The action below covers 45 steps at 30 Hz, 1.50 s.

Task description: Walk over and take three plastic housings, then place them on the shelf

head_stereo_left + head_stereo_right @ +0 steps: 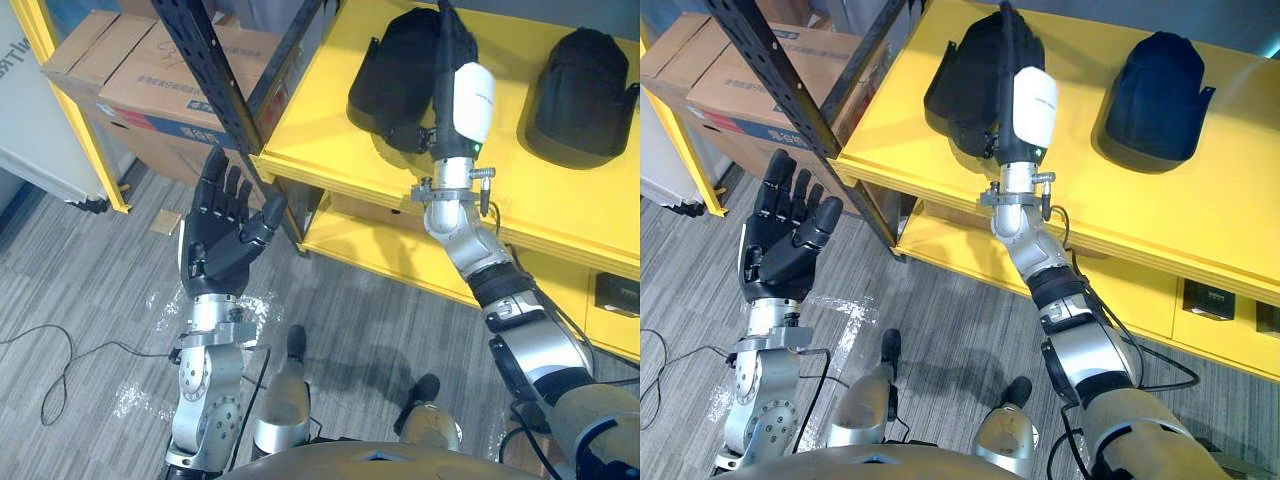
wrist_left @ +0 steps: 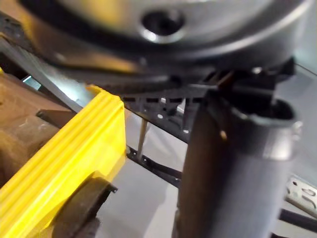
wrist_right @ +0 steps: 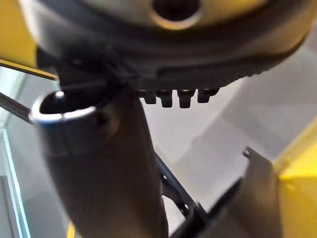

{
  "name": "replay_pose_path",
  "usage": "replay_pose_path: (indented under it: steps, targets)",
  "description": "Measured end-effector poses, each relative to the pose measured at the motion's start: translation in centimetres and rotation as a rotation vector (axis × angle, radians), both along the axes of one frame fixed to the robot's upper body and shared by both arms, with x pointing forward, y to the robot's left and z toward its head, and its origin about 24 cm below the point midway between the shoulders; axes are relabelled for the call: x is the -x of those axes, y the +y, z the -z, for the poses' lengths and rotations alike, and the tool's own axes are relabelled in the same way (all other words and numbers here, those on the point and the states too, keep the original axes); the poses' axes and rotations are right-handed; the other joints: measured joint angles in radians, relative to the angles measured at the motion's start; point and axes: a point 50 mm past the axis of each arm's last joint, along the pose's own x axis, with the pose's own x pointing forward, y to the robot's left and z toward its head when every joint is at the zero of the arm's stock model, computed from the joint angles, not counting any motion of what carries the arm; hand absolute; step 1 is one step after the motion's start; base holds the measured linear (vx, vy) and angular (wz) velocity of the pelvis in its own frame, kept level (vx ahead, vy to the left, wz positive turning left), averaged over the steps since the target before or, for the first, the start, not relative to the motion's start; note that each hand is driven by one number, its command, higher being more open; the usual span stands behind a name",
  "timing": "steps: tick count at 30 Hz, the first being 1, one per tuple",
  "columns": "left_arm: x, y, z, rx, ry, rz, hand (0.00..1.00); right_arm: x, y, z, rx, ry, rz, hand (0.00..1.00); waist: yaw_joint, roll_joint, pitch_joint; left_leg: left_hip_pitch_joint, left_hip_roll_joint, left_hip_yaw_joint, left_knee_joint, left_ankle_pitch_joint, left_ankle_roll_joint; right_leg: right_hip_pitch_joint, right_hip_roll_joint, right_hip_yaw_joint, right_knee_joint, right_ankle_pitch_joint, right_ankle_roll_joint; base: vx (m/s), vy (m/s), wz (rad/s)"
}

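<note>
Right hand [image 1: 450,70] over left housing [image 1: 385,70] on shelf [image 1: 320,120] — grip unreadable; left hand [image 1: 220,230] splayed, empty, well apart.

Left hand [image 1: 220,235]: matte black, segmented fingers with glossy knuckle caps, flat dark palm plate. Right hand [image 1: 1008,60]: black, with rounded white cover [image 1: 1033,105] at wrist end and tiny green spot at cover's lower edge. Behind each hand: short silver wrist collar, bolts and small clamp sticking out sideways. Left arm [image 1: 208,390]: silver-grey cast shells, round joint discs dotted with small screw holes. Right arm [image 1: 530,350]: silver-grey segments split by black ribbed bands, widening away from hand
</note>
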Motion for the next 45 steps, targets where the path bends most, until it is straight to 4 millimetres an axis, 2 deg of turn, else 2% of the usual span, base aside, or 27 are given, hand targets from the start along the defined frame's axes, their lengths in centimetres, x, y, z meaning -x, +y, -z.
replay_pose_path:
  steps: [2,4,8,10,15,21,24,28,33,38,42,45]
  targets:
    - [0.0,-0.2,0.2,0.001,0.008,0.008,1.0,0.9,0.7,-1.3,-0.009,-0.079,-0.035,1.0,-0.01,0.0,0.0,0.007,0.0,0.005,0.0,0.0,0.0,0.002,0.0,0.006,-0.001,0.001,0.001,-0.01,-0.012,-0.07]
    - [0.0,-0.3,0.4,0.0,0.016,0.011,1.0,1.6,0.8,-1.8,-0.022,-0.114,-0.056,1.0,-0.014,0.001,-0.001,0.019,0.0,0.012,0.0,0.0,0.0,0.01,0.0,0.012,-0.003,0.001,0.001,-0.02,-0.011,-0.09]
    - [0.0,-0.4,0.4,0.001,0.02,0.015,1.0,2.9,0.4,-1.4,-0.058,-0.062,-0.13,1.0,-0.021,0.007,-0.008,0.035,0.001,0.023,-0.001,-0.004,-0.002,0.023,0.001,0.018,-0.014,0.001,0.0,-0.03,-0.008,-0.08]
    - [0.0,-0.3,0.5,0.002,0.028,0.009,1.0,3.5,0.7,-0.6,-0.058,0.013,-0.199,1.0,-0.033,0.007,-0.009,0.037,0.001,0.026,-0.001,-0.005,-0.003,0.027,0.003,0.02,-0.024,0.007,-0.001,-0.04,-0.001,-0.04]
    - [0.0,-0.7,1.4,0.001,0.075,0.022,1.0,4.1,1.9,3.5,0.026,0.307,-0.345,1.0,-0.041,0.006,-0.049,0.05,0.001,0.05,-0.002,-0.012,-0.004,0.035,0.007,0.038,-0.051,0.024,0.001,-0.02,-0.005,-0.12]
    - [0.1,-1.0,1.7,0.001,0.088,0.032,1.0,4.2,3.4,5.1,0.137,0.448,-0.44,1.0,-0.037,-0.002,-0.079,0.049,0.002,0.05,-0.002,-0.012,-0.004,0.039,0.01,0.038,-0.059,0.031,0.001,0.0,0.0,0.0]
    - [0.3,-0.9,1.9,0.0,0.103,0.026,1.0,3.7,3.1,6.3,0.142,0.5,-0.419,1.0,-0.029,-0.01,-0.097,0.049,0.002,0.048,-0.002,-0.012,-0.004,0.043,0.01,0.035,-0.061,0.031,0.001,-0.01,-0.007,0.02]
    - [0.6,-0.8,2.5,-0.005,0.133,0.02,1.0,1.9,1.1,8.4,0.126,0.611,-0.292,1.0,-0.013,-0.01,-0.106,0.045,0.001,0.038,-0.004,-0.011,-0.004,0.052,0.012,0.021,-0.071,0.037,0.001,-0.03,-0.008,0.07]
    - [0.6,-0.7,3.2,-0.01,0.166,0.02,1.0,0.5,-0.2,7.8,0.077,0.606,-0.193,1.0,-0.008,-0.008,-0.107,0.031,0.001,0.022,-0.003,-0.007,-0.004,0.051,0.013,0.007,-0.07,0.039,0.0,-0.03,-0.005,0.1]
    - [0.6,-0.8,3.2,-0.008,0.165,0.021,1.0,-0.5,-0.7,6.6,0.032,0.548,-0.134,1.0,-0.004,-0.004,-0.107,0.03,0.0,0.02,-0.003,-0.007,-0.004,0.05,0.012,0.005,-0.069,0.039,0.0,0.0,0.0,0.0]
    - [0.6,-0.9,3.2,-0.001,0.163,0.022,1.0,-1.0,-2.3,5.8,-0.081,0.485,-0.054,1.0,0.002,0.023,-0.104,0.024,-0.009,0.013,-0.003,-0.003,0.0,0.05,0.003,-0.002,-0.065,0.038,0.0,-0.01,0.004,0.05]
    - [0.6,-0.9,3.2,0.001,0.162,0.024,1.0,-1.4,-2.8,4.6,-0.119,0.438,-0.029,1.0,0.001,0.038,-0.097,0.012,-0.009,0.006,-0.002,0.003,0.0,0.038,0.002,-0.008,-0.059,0.038,-0.001,-0.01,0.005,0.05]
